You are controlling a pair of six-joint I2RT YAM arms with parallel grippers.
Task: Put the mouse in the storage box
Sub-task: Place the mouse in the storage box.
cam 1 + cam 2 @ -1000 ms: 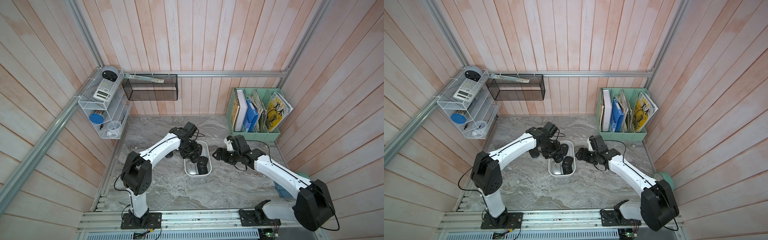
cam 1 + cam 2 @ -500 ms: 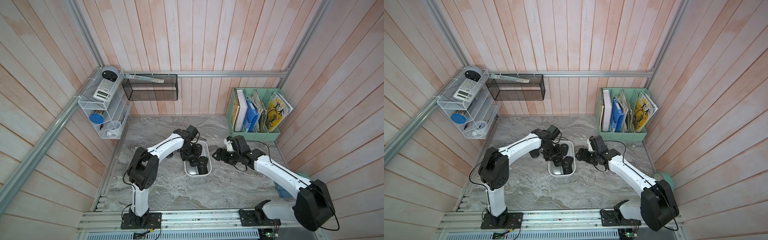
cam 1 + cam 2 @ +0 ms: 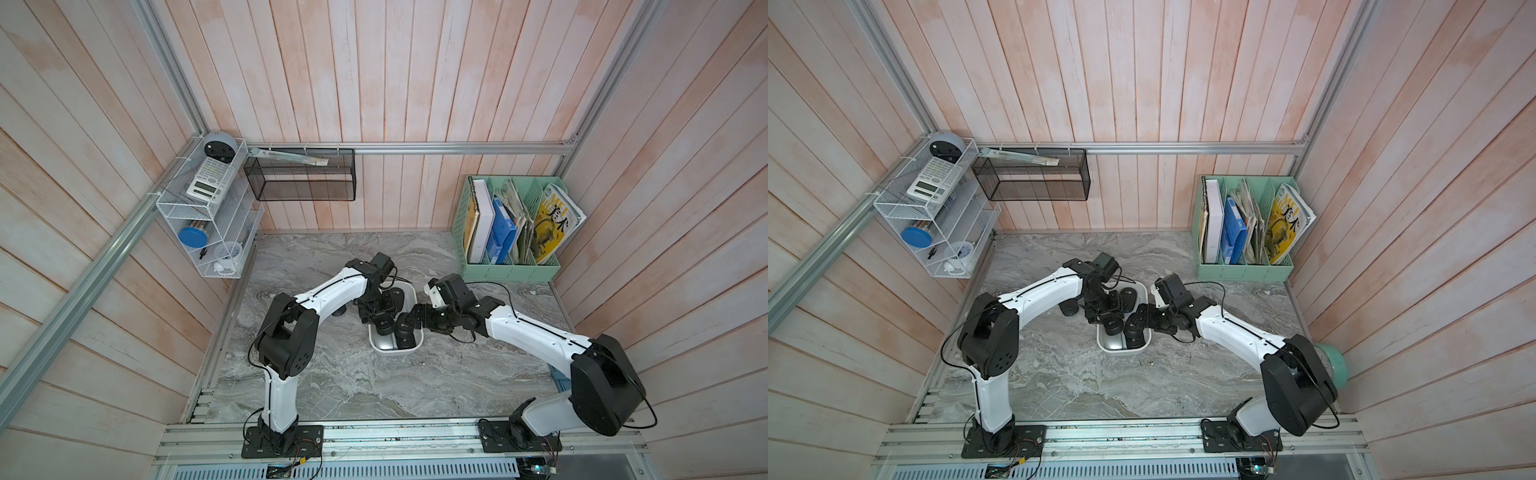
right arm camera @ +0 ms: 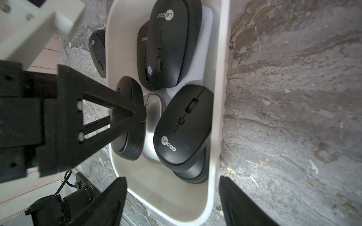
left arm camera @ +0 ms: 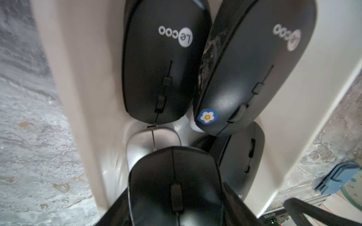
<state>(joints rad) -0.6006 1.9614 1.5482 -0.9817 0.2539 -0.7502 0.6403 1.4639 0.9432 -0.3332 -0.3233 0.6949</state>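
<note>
In both top views the storage box (image 3: 397, 352) (image 3: 1124, 351) sits in the middle of the counter (image 3: 332, 386); in the left wrist view the left gripper (image 5: 176, 207) clamps a black mouse (image 5: 176, 176) low inside it, probably seeking a gap beside the silver mouse (image 5: 148, 142); in the right wrist view the right gripper (image 4: 172, 178) hangs wide open and empty, likely keeping clear.

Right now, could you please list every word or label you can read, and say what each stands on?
"coo", start blurred: flower-sticker mouse.
"Lecoo": neighbouring black mouse.
"Lecoo": black mouse stacked on another.
"MEI", plus Chinese characters: magazine.
Too small to read: calculator keys.
</note>
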